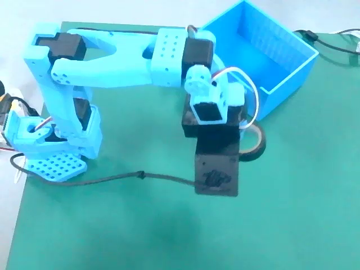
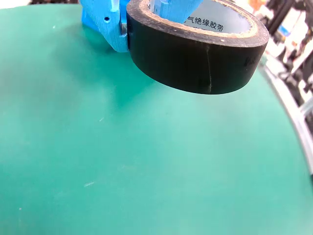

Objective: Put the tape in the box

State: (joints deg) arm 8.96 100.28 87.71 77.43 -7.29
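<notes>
You have one arm (image 1: 107, 62), one tape (image 2: 195, 54) and one box (image 1: 292, 76) on the green mat (image 1: 140, 225). In the fixed view, going left to right: the arm's base stands at the left edge of the mat, its links reach rightward, and the wrist with the black camera block hangs over the middle. The tape shows only as a dark arc (image 1: 256, 147) peeking out from under the wrist's right side. The box sits up and to the right of the wrist, near it but not touching, its open top facing up.

In the wrist view, your gripper (image 2: 139, 22) is clamped on the tape's wall at the roll's left side: one blue finger (image 2: 105, 24) presses the outside, another runs down inside the core. The roll is tilted, its hole facing up and toward the camera, with printed characters readable on the pale inner ring. It appears to be held clear of the mat, with a faint shadow beneath it. The roll has no long axis; its flat faces lie nearly level.
</notes>
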